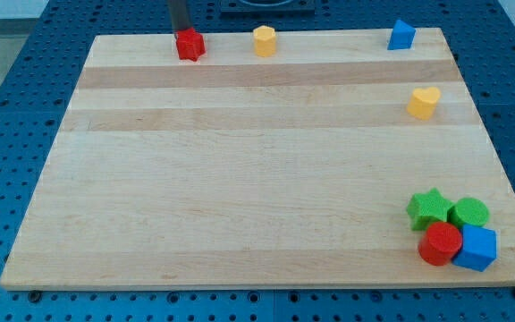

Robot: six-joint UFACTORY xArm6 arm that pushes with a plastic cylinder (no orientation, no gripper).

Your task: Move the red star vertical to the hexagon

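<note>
The red star (189, 44) lies near the board's top edge, left of the middle. The yellow hexagon (265, 40) lies to its right on the same top strip, a short gap apart. My dark rod comes down from the view's top, and my tip (180, 31) stands right at the red star's upper left side, touching it or nearly so. The tip's very end is partly hidden behind the star.
A blue triangle (401, 35) sits at the top right and a yellow heart (424, 102) below it. At the bottom right a green star (429, 207), green cylinder (468, 213), red cylinder (440, 243) and blue cube (477, 248) cluster together. The wooden board (240, 179) lies on a blue pegboard.
</note>
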